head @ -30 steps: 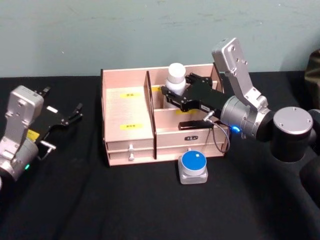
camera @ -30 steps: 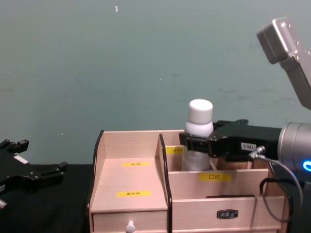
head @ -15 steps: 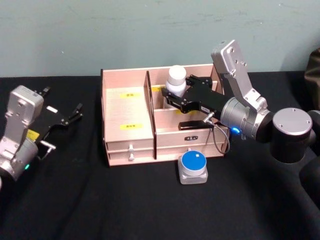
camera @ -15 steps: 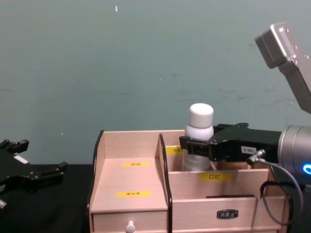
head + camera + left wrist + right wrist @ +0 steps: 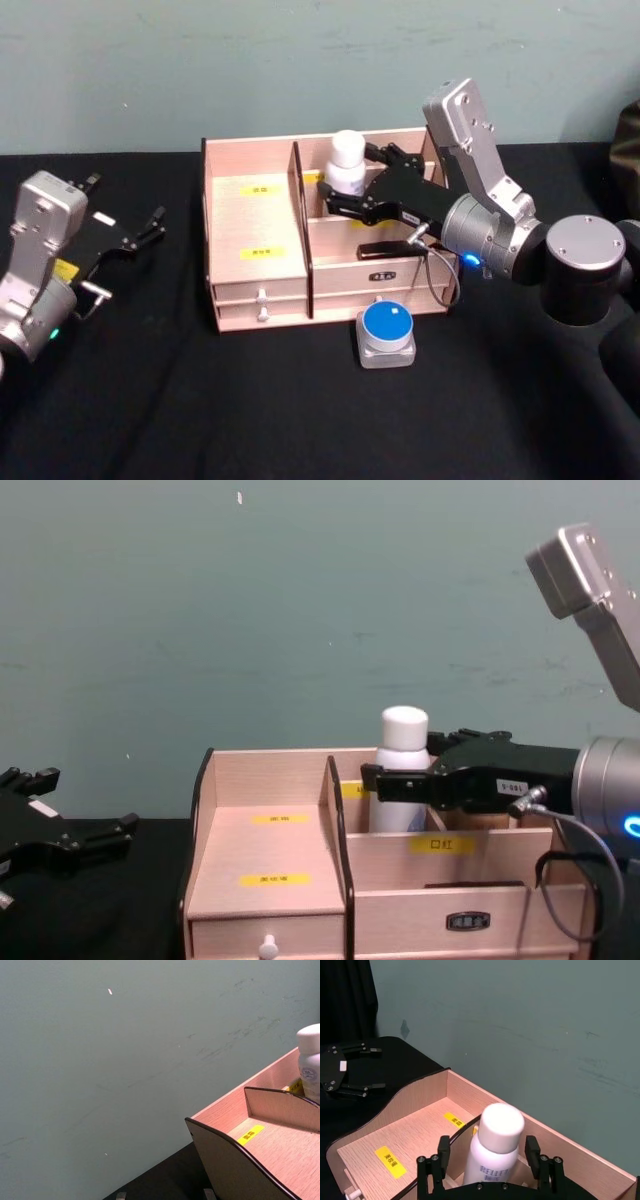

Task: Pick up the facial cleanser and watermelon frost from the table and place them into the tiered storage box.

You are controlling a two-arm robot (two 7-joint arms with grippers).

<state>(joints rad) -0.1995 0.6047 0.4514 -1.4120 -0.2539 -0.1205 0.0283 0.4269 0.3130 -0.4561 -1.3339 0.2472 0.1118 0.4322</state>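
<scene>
Two arms here, one busy; the right gripper (image 5: 486, 1144) is reaching into the single tiered storage box (image 5: 255, 220), fingers spread either side of the facial cleanser (image 5: 347, 160) with a bit of gap showing in the right wrist view, so not squeezing it. That's one white plastic bottle, round body, chunky smooth cap, upright in the back compartment of the box's right half. One watermelon frost (image 5: 387, 325) too; a squat grey pot with a round blue lid, sitting on the black cloth surface (image 5: 250, 400) just in front of the box's right side, touched by nothing. The left gripper (image 5: 122, 205) sits off at the left over the surface, well apart from the box, fingers spread and empty.

Box is pale wood with dark edges on the side panels, stepped tiers; I count four yellow labels (image 5: 272, 879) in the chest view, and two little drawers on the left, one white knob (image 5: 262, 296) each. Matte teal wall (image 5: 200, 630) behind.
</scene>
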